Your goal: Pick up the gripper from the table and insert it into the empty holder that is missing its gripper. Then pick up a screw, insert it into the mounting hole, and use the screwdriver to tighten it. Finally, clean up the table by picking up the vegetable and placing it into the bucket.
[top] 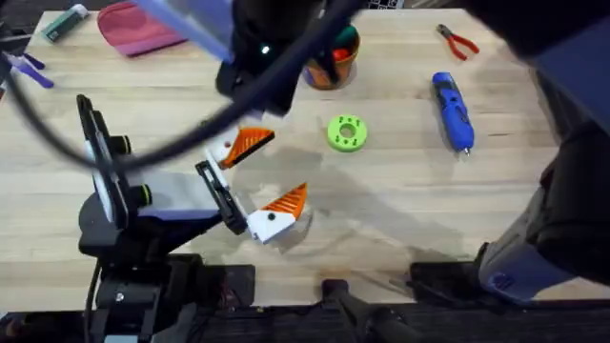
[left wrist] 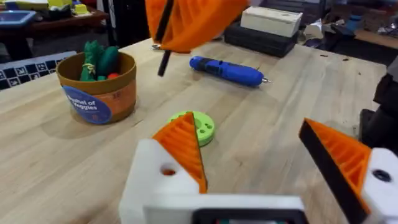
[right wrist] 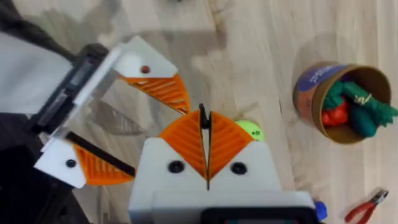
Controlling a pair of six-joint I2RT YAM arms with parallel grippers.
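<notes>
Orange-tipped left fingers (top: 259, 181) sit apart above the table (top: 400, 219), screwdriver (top: 453, 111) well right, lengthwise away from the bases. Left wrist: bucket (left wrist: 96, 85) holds veg, disc (left wrist: 198, 124) ahead. Right wrist: right fingers (right wrist: 206, 144) together, above disc.

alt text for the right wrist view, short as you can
The right gripper, white with orange ribbed pads pressed shut, hangs above a wooden table, with the left gripper open beside it. A lime-green disc peeks from behind the pads, and a round orange-brown bucket holds red and green toy vegetables.
</notes>
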